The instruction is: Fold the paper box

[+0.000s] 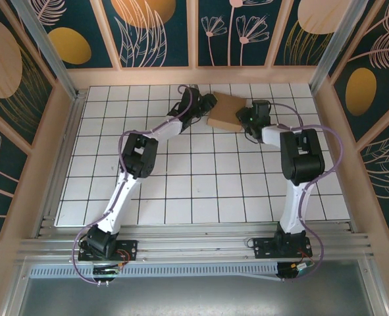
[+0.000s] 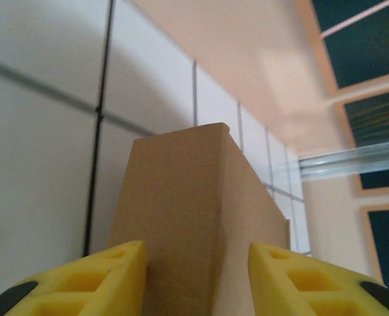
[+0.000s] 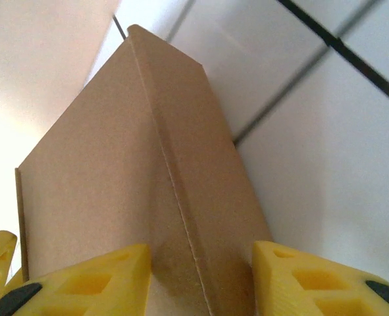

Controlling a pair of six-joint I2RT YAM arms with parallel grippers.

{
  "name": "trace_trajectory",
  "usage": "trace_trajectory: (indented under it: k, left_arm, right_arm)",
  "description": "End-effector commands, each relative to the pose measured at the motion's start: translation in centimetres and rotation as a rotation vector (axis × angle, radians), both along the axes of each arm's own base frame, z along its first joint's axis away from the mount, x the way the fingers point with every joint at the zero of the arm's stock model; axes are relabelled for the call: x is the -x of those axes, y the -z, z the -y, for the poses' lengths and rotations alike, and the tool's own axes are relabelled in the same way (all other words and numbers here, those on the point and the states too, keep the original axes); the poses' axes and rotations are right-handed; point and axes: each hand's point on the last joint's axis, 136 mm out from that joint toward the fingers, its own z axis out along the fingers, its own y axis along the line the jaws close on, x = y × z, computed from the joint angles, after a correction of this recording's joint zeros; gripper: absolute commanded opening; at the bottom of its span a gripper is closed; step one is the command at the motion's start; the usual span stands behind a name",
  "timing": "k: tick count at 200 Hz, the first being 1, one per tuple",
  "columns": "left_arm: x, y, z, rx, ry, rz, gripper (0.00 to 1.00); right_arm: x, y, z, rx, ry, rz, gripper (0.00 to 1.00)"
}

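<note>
Because folded cardboard tends to spring apart when let go, I have a hand at each end of the box (image 2: pixel 194 217). My left fingers (image 2: pixel 108 280) are open to a middling gap by it, and the box is wider than that gap and lies beyond the yellow pads, not between them. From there the box runs straight away from my fingertips, its far corner standing clear beyond them. The white tiled surface (image 2: pixel 43 164) shows past the outer side of the pads. I cannot tell whether the box rests on it or hangs just above.

Seen from above, the box sits directly between my two sets of fingers, each beside the end nearest to it.

My right fingers (image 3: pixel 312 283) are also part open at the box, at much the same gap. A folded edge starts midway between these pads and runs away from my fingertips to the far corner, and the two faces that meet at that crease reach out past the pads. I judge this hand is meant to set the fold while the left side braces against it. The box looks closed and flat, so the folding seems nearly done.
</note>
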Motion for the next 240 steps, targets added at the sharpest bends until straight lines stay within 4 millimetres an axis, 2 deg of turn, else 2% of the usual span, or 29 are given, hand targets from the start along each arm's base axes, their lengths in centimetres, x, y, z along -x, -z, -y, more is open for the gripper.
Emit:
trace_trajectory:
  k: [1,19,32,59,73,82,101,114,131,132,145,147,154,169,176,179,180,186,197,204,206,210,217,221,240]
  left_arm:
    - [-1.1,0.0,1.3,0.057,0.011,0.003,0.45]
    - [-2.2,0.9,0.1,0.107,-0.032,0.002,0.46]
    - [-2.7,1.7,-0.6,0.104,-0.047,0.000,0.47]
    - [-3.3,1.2,-1.9,0.086,-0.057,0.020,0.60]
    - [-3.9,-0.6,-3.0,0.073,-0.061,0.059,0.67]
    - [-4.2,-2.2,-3.9,0.066,-0.061,0.081,0.71]
    - [-3.8,-7.2,-5.9,0.039,-0.035,0.160,0.81]
    - [-2.6,-11.3,-7.6,-0.020,-0.017,0.248,0.88]
    - [0.4,-16.0,-10.5,-0.166,-0.039,0.372,0.93]
    - [0.5,-15.6,-10.6,-0.180,-0.039,0.370,0.93]
    - [3.9,-19.2,-12.5,-0.280,-0.043,0.484,0.96]
    - [4.3,-18.9,-12.8,-0.298,-0.041,0.483,0.96]
    - [6.2,-20.3,-13.9,-0.340,-0.047,0.514,0.97]
    - [10.0,-21.8,-15.8,-0.430,-0.037,0.549,0.98]
    - [11.7,-22.0,-16.6,-0.466,-0.032,0.551,0.99]
    - [12.8,-22.7,-17.1,-0.477,-0.031,0.565,0.99]
    - [12.9,-21.6,-17.1,-0.489,-0.023,0.547,0.99]
    - [14.6,-21.9,-17.8,-0.516,-0.013,0.566,0.99]
    - [18.0,-21.1,-19.5,-0.562,-0.020,0.583,0.99]
    - [19.9,-20.8,-21.0,-0.589,-0.052,0.601,0.99]
    - [20.3,-20.0,-21.4,-0.604,-0.058,0.591,0.99]
    - [21.3,-19.6,-22.4,-0.628,-0.086,0.595,0.99]
    - [23.2,-19.8,-24.2,-0.667,-0.139,0.618,0.99]
    - [24.0,-19.9,-25.1,-0.690,-0.172,0.630,0.99]
    - [27.4,-17.8,-29.9,-0.839,-0.325,0.622,0.99]
  right_arm:
    - [-2.9,-0.6,0.2,0.024,-0.036,0.025,0.45]
    - [-4.3,-0.7,0.2,0.039,-0.051,0.030,0.45]
    - [-5.2,-1.5,0.2,0.056,-0.064,0.060,0.47]
    - [-6.9,-3.1,1.0,0.080,-0.089,0.079,0.53]
    - [-7.0,-4.7,1.0,0.073,-0.112,0.091,0.56]
    - [-6.7,-6.4,1.0,0.080,-0.122,0.116,0.56]
    - [-4.9,-10.7,1.7,0.115,-0.133,0.188,0.61]
    - [-2.8,-13.3,2.4,0.159,-0.149,0.234,0.65]
    - [0.4,-15.3,4.2,0.243,-0.144,0.272,0.69]
    - [0.7,-15.5,4.3,0.249,-0.143,0.276,0.70]
    - [3.3,-16.5,5.8,0.311,-0.128,0.295,0.72]
    - [3.7,-16.7,6.0,0.320,-0.126,0.298,0.72]
    - [5.0,-17.0,6.6,0.354,-0.123,0.304,0.74]
    - [7.6,-17.8,7.5,0.440,-0.162,0.333,0.77]
    - [8.8,-17.6,8.1,0.490,-0.170,0.338,0.78]
    - [9.3,-17.5,8.3,0.511,-0.167,0.340,0.80]
    - [9.5,-17.5,8.5,0.520,-0.165,0.339,0.80]
    - [10.5,-17.2,9.4,0.564,-0.140,0.336,0.87]
    - [12.3,-16.0,11.2,0.635,-0.079,0.333,0.99]
    - [13.4,-15.1,12.0,0.671,-0.056,0.345,0.99]
    - [13.6,-15.0,12.1,0.678,-0.054,0.353,0.99]
    - [14.2,-14.3,12.9,0.698,-0.030,0.351,0.99]
    - [15.1,-13.3,13.6,0.710,-0.013,0.359,0.99]
    - [15.4,-12.9,13.8,0.710,-0.006,0.370,0.99]
    - [16.9,-9.7,15.1,0.702,0.038,0.367,0.99]
